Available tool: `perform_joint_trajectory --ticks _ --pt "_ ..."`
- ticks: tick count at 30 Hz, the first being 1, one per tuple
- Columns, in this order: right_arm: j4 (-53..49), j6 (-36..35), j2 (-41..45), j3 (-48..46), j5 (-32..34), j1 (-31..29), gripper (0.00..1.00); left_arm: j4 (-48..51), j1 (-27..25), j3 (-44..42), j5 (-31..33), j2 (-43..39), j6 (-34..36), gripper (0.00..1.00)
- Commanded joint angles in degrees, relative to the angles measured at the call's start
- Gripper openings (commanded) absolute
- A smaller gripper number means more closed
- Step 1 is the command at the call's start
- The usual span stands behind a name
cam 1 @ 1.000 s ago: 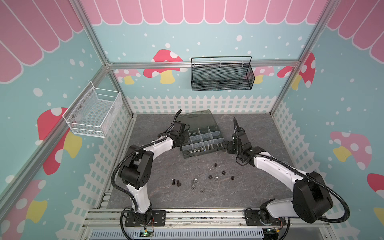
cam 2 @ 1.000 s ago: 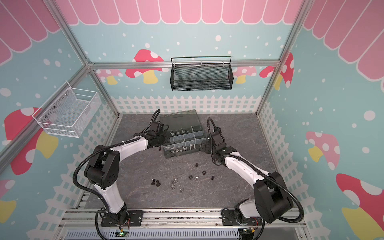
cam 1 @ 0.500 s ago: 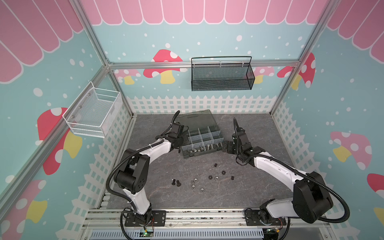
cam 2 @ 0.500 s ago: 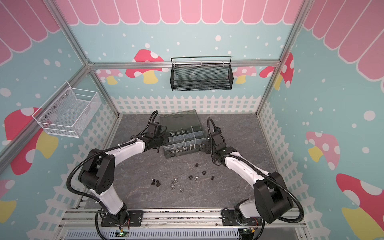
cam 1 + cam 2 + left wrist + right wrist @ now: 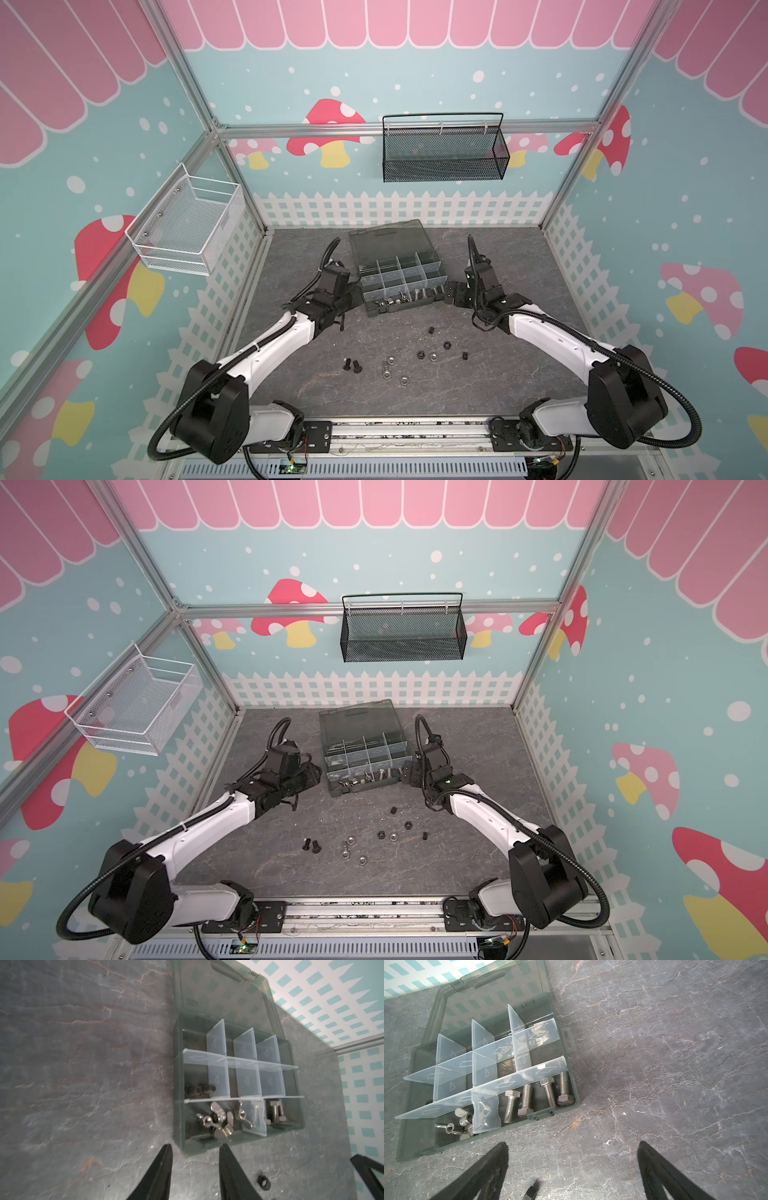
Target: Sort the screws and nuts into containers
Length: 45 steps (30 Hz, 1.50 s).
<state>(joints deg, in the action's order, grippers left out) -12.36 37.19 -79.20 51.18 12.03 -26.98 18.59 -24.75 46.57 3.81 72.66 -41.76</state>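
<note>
the left fingers (image 5: 228, 1169) stand partly apart with nothing between them, hovering at the corner of the dark smoky-grey translucent plastic organiser box (image 5: 178, 1076) nearest that arm; the right fingers (image 5: 654, 1169) are spread wide and empty beside the box's other end. its hinged lid (image 5: 218, 1001) lies open. inside, long silver hex-head screws (image 5: 527, 1101) and silver wing nuts (image 5: 218, 1120) fill the front row, and short black screws (image 5: 199, 1089) sit in the cell behind the wing nuts. left to sort on the grey stone-patterned table (image 5: 519, 257), apart from the box, are two loose black screws (image 5: 351, 365), shiny silver hex nuts (image 5: 390, 360) and small black hex nuts (image 5: 431, 331). the step looks like a fresh pick: best to descend straight over one piece, straddle it alone, close on its flats, and drop it with its like. a small embossed mark (image 5: 192, 1002) on the lid is too blurred to read; the clear dividers (image 5: 452, 1084) carry only moulded triangle and diamond outlines.
</note>
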Motion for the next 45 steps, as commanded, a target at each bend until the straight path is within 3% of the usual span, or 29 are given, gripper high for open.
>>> perform_joint_trajectory --ticks 1,6,12,27,45 --pt "0.6 1.1 0.9 0.1 -0.1 0.2 0.98 8.8 -2.6 -4.5 3.0 -5.4 -2.5 0.4" --pt "1.3 1.4 0.3 -0.1 -1.0 0.2 0.98 17.0 -6.0 -11.4 2.3 -13.2 -7.4 0.4" --pt "2.1 2.0 -0.9 -0.4 -2.3 0.2 0.98 20.1 -8.4 -16.1 0.8 -17.9 -10.8 0.39" --pt "2.4 1.8 -1.1 -1.0 -1.9 0.2 0.98 19.6 -8.8 -13.9 -1.6 -7.0 -4.6 0.33" --pt "1.9 1.7 -1.7 -0.5 -1.1 0.2 0.98 19.8 -8.9 -12.4 1.3 -0.3 -3.0 0.3"
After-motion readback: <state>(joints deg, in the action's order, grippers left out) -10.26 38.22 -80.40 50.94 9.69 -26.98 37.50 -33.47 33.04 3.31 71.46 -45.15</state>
